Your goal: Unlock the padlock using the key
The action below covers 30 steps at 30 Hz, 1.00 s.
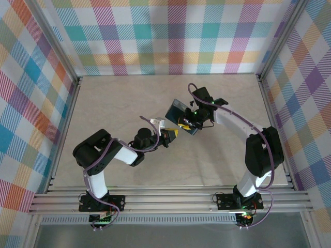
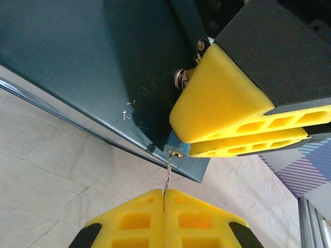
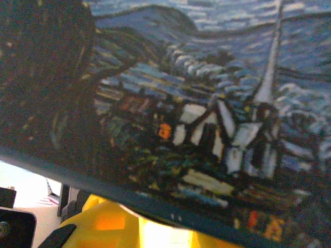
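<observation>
Firmly pressed together, the two yellow fingers of the left gripper pinch the key at its base, so this hand is clamped on it. The key is a thin silvery blade standing up out of the seam between the fingertips, slightly tilted. Its tip meets the small round keyhole in the narrow edge of the padlock; how deep it sits in the hole I cannot tell.

Behind the padlock is a dark blue box held clear of the table. The box's plain teal side faces the left wrist camera, with a few light scratches near the edge. Just beside the keyhole, the right gripper is closed on the padlock itself, its yellow fingers one above the other in front of the box.

From the right wrist, the box shows its painted face up close: a swirling night sky, a village and a pale church spire, with something yellow blurred under its lower edge.

From above, the left gripper and right gripper meet near the middle of the pale table. The box is tilted between them, closer to the right arm. Checked walls stand round the table on three sides.
</observation>
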Motion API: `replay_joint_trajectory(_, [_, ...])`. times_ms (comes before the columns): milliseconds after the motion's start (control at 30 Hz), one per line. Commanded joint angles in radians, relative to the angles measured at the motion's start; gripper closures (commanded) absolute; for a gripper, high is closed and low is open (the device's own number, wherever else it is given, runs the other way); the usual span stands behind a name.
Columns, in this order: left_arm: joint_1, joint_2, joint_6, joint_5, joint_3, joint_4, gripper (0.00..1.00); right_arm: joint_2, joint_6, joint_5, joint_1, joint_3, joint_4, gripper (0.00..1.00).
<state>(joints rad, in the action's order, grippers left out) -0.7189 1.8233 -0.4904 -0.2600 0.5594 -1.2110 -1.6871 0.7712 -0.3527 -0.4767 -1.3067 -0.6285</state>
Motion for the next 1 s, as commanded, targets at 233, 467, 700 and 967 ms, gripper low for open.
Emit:
replay_joint_trajectory(233, [-0.010, -0.005, -0.013, 0.008, -0.006, -0.081, 1.00, 0.047, -0.004, -0.026, 0.010, 0.014, 0.030, 1.00])
replay_joint_trajectory(467, [-0.010, 0.008, -0.013, -0.012, -0.006, -0.082, 1.00, 0.047, 0.000, -0.035, 0.014, 0.012, 0.035, 1.00])
replay_joint_trajectory(700, [-0.011, 0.002, -0.013, -0.021, -0.019, -0.088, 1.00, 0.046, -0.004, -0.034, 0.020, 0.013, 0.036, 1.00])
replay_joint_trajectory(967, [-0.010, 0.004, -0.020, -0.027, -0.023, -0.096, 1.00, 0.045, -0.004, -0.033, 0.021, 0.016, 0.038, 1.00])
